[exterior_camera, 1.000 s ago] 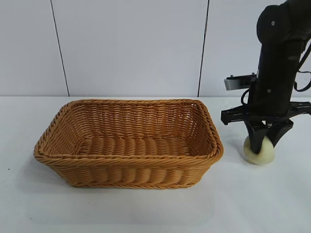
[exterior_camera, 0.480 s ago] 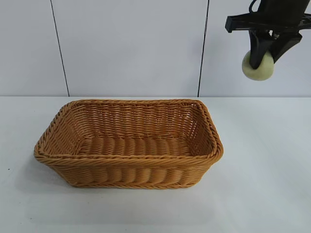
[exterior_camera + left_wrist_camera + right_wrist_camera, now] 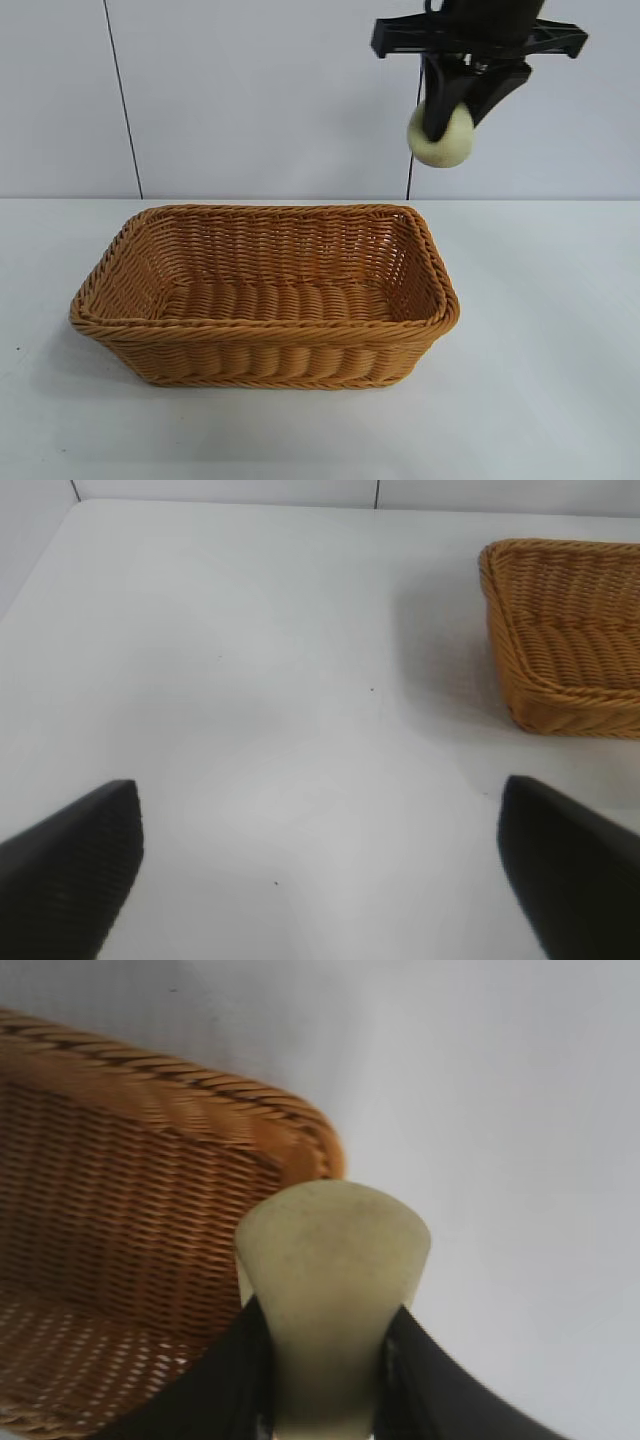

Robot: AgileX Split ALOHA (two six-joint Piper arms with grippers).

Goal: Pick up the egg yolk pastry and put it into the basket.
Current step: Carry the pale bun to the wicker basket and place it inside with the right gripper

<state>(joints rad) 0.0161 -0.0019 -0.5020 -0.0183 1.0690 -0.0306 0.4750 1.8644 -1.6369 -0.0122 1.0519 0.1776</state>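
One small, pale cream-yellow, rounded egg yolk pastry (image 3: 441,140) with a matte skin hangs high above the desk (image 3: 540,330), clamped between the black jaws of the right gripper (image 3: 452,118), which points steeply down. In the exterior view the pastry sits above the far-right corner region of the large rectangular orange-brown woven wicker basket (image 3: 265,345), roughly over the right end wall and its braided rim rather than over the middle of the floor. The right wrist view agrees: the pastry (image 3: 333,1260) fills the gap between the two jaws, and the basket's corner (image 3: 290,1130) lies just behind and to one side of it, with bare white desk on the other side. So the relation that matters is sideways: the basket's open centre lies toward the left arm's side of the held pastry, and well below it. The pastry is close to round, so it has no clear long axis; its domed end faces down, out past the jaw tips. The basket's long axis runs left to right across the exterior view, giving plenty of length to aim for. The right arm is plainly the nearer one. The left gripper (image 3: 320,880) is parked high over bare desk beyond the basket's left end, its jaws wide apart and holding nothing.
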